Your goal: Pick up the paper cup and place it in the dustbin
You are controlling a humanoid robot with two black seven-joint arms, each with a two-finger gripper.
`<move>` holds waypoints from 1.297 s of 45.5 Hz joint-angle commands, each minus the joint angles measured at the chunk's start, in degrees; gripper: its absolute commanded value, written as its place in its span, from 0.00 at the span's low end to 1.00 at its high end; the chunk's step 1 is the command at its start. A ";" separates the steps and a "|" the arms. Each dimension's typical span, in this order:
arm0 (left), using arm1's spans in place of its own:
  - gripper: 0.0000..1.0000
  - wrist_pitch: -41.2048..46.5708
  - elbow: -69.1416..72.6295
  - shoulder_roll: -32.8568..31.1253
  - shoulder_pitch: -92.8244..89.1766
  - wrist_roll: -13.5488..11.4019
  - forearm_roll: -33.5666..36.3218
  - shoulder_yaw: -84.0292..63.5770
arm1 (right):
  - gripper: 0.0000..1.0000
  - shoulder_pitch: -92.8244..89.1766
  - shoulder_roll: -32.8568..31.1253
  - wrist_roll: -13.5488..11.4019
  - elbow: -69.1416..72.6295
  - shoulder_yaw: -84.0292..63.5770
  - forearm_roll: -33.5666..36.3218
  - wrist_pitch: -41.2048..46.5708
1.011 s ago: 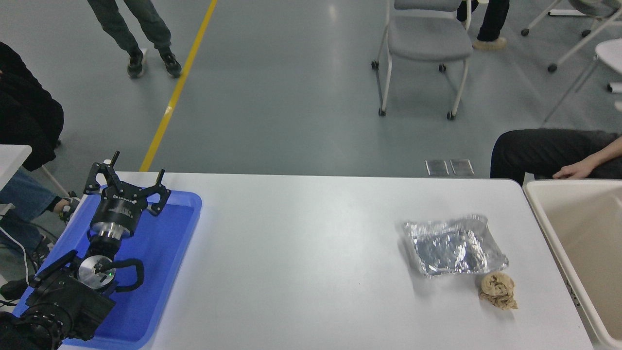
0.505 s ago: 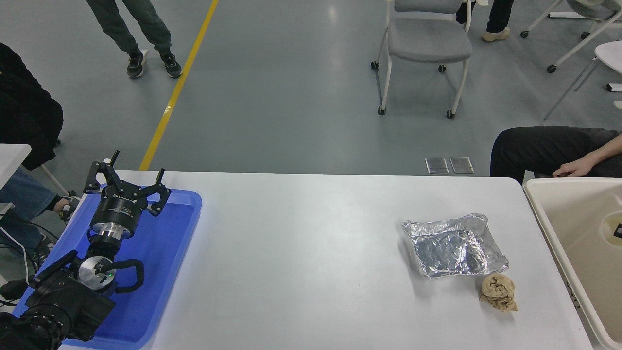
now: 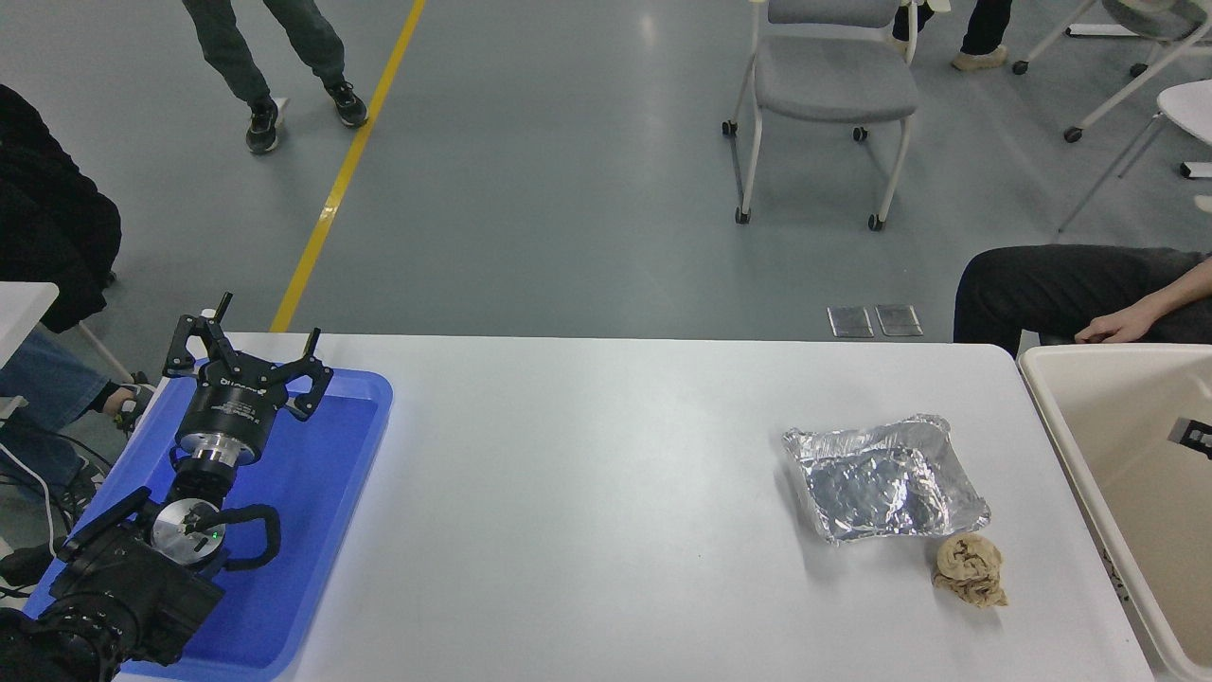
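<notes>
Gone from the right edge is the pale round mouth of the paper cup that showed over the dustbin (image 3: 1117, 407) half a second ago. I cannot find the cup anywhere in my head view now, so I cannot say where it lies, which way it points or how its long axis runs. At that spot, low against the bin's cream inside wall, only a small dark and grey sliver of the right gripper (image 3: 1192, 434) pokes in from the frame edge. Too little of it shows for me to tell whether it is open or closed, or whether it holds anything.

The bin stands just off the table's (image 3: 615, 474) right end. On the table near it sits a crinkled foil tray (image 3: 885, 488), with a brown paper wad (image 3: 968, 568) just beside its near right corner.

Far across on my left, the left gripper (image 3: 270, 322) is over the far end of a blue tray (image 3: 312, 493), fingers spread wide and empty. A person's hand (image 3: 1113, 329) rests on a dark-clad knee beyond the bin.
</notes>
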 commanded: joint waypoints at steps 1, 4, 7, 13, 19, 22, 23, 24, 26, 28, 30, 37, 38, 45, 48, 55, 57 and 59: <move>1.00 0.00 -0.12 -0.03 -0.07 0.00 0.01 0.04 | 1.00 20.28 -7.10 0.12 21.35 -9.70 -5.19 0.52; 1.00 0.00 -0.12 -0.03 -0.07 0.00 0.01 -0.04 | 1.00 28.99 -9.56 0.12 32.16 -11.55 -11.17 1.57; 1.00 0.00 -0.12 -0.12 -0.15 0.00 0.01 0.04 | 1.00 34.52 -11.15 0.03 39.28 -11.90 -14.25 4.37; 1.00 0.00 0.05 -0.12 -0.15 0.00 0.01 0.04 | 1.00 47.00 -12.03 -0.14 52.82 -16.02 -15.49 11.41; 1.00 0.00 -0.12 -0.12 -0.07 0.00 0.01 0.04 | 1.00 58.78 -8.26 -0.14 62.85 -24.10 -15.31 13.26; 1.00 0.00 -0.12 -0.12 -0.07 0.00 0.01 0.04 | 1.00 63.97 -5.27 0.03 66.19 -28.41 -15.14 15.10; 1.00 0.00 -0.12 -0.12 -0.07 0.00 0.01 0.04 | 1.00 65.55 -4.31 0.03 67.07 -29.64 -14.88 16.24; 1.00 0.00 0.05 -0.12 -0.07 0.00 0.01 0.04 | 1.00 67.13 -3.34 0.03 67.86 -30.61 -14.53 17.29; 1.00 0.00 0.05 -0.12 -0.07 0.00 0.01 -0.04 | 1.00 69.51 -1.06 0.12 69.18 -32.11 -13.04 19.58; 1.00 0.00 0.05 -0.12 -0.07 0.00 0.01 -0.04 | 1.00 71.27 1.14 0.21 70.06 -32.29 -10.41 21.69; 1.00 0.00 -0.12 -0.12 -0.07 0.00 0.01 0.04 | 1.00 72.77 3.08 0.21 70.76 -32.29 -6.28 23.36; 1.00 0.00 0.05 -0.12 -0.07 0.00 0.01 -0.04 | 1.00 76.46 8.88 0.12 71.38 -32.20 5.15 29.33; 1.00 0.00 0.05 -0.12 -0.07 0.00 0.01 0.04 | 1.00 76.81 9.41 0.12 71.47 -32.11 6.12 30.30; 1.00 0.00 0.05 -0.03 0.02 0.00 0.01 0.04 | 1.00 78.66 13.19 0.12 71.73 -31.94 10.87 34.61; 1.00 0.00 -0.12 -0.03 0.02 0.00 0.01 0.04 | 1.00 78.75 14.16 0.12 71.65 -32.29 12.46 35.50; 1.00 0.00 0.05 -0.03 0.02 0.00 0.01 -0.04 | 1.00 79.01 14.69 0.03 71.65 -32.73 12.72 35.50; 1.00 0.00 -0.12 -0.03 0.02 0.00 0.01 0.04 | 1.00 79.10 14.78 0.03 71.56 -32.73 12.72 35.50; 1.00 0.00 0.05 0.05 0.02 0.00 0.01 0.04 | 1.00 79.19 15.21 0.03 71.56 -32.73 12.81 35.50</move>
